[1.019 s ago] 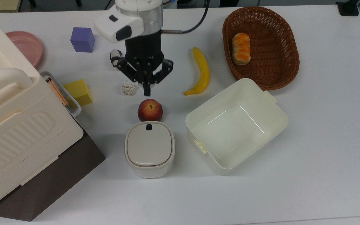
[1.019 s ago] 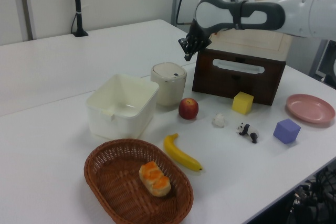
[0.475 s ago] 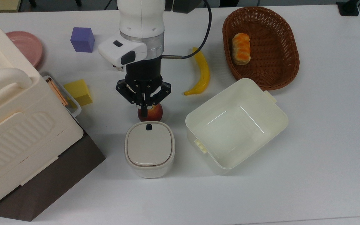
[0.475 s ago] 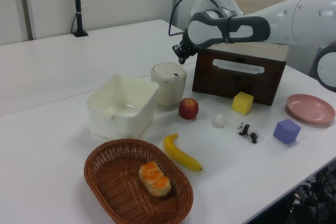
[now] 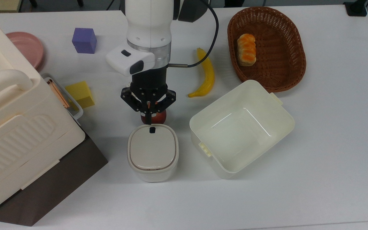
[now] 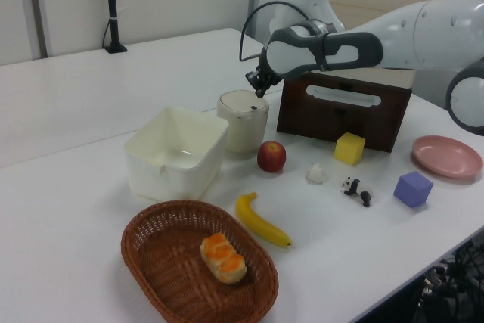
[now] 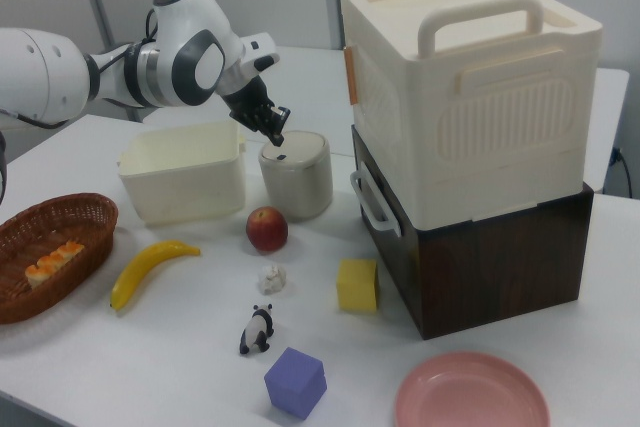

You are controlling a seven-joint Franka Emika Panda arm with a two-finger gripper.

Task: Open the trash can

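The trash can [image 5: 153, 153] is a small cream bin with a flat beige lid lying closed and a tiny black button [image 5: 152, 129] at the rim nearest the arm. My gripper [image 5: 149, 118] points down with its fingers pinched shut on nothing. It hovers over the red apple [image 5: 159, 118], just short of the button in the top view. In the left view the gripper [image 6: 255, 89] hangs just above the trash can [image 6: 243, 122] at the lid's right edge. In the right view the gripper [image 7: 277, 137] hangs just above the lid of the trash can [image 7: 296, 179].
A lidless cream tub [image 5: 267, 108] stands close to the can on the top view's right. A big ribbed cream box [image 5: 18, 134] on a brown crate is on the top view's left. A banana [image 5: 207, 75], wicker basket [image 5: 299, 51], yellow block [image 5: 80, 93] and purple cube [image 5: 84, 40] lie farther back.
The arm has travelled toward the trash can, from above the small white knot to over the apple, and has come lower. The lid has stayed closed and the fingers have stayed shut.
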